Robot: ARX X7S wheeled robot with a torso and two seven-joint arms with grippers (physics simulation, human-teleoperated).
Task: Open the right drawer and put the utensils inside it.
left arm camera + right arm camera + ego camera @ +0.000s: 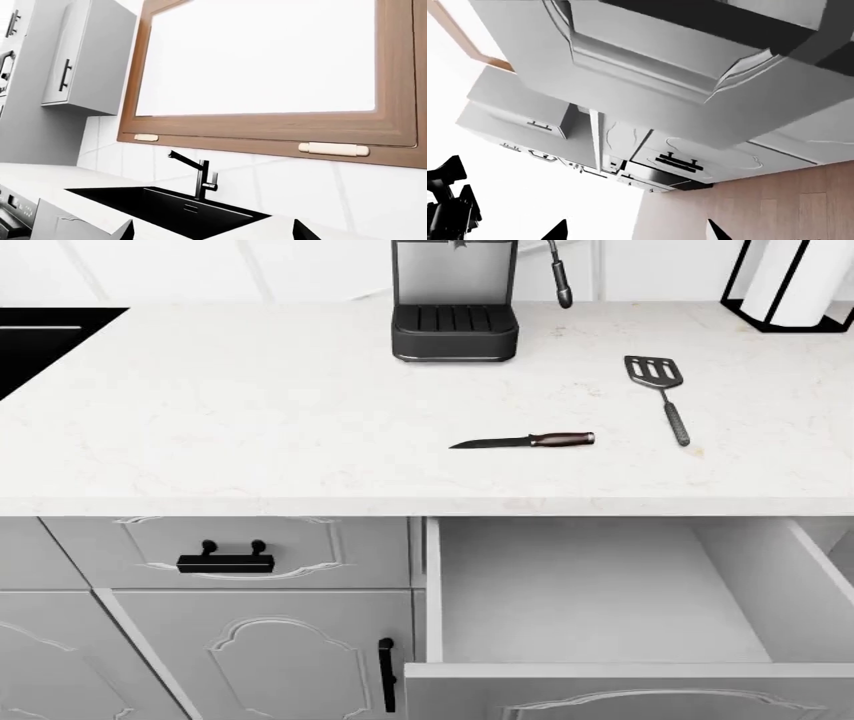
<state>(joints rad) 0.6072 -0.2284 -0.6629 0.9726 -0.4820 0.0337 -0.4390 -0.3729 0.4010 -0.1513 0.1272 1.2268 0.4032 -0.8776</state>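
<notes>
Lying on the counter (267, 430), knife (523, 441) and spatula (662, 392), no fingers near.

My right drawer (607, 600) is plain pale grey inside, its front light grey with a carved panel, under a white countertop (267, 410) with faint marbling. On it I see my knife (523, 441), dark blade and reddish-brown handle, a dark grey slotted spatula (659, 380) and a black and steel-grey coffee machine (454, 300). From my left wrist: black sink (167, 207), black faucet (197, 175), brown wood-grain window frame (267, 127), white tiles.
</notes>
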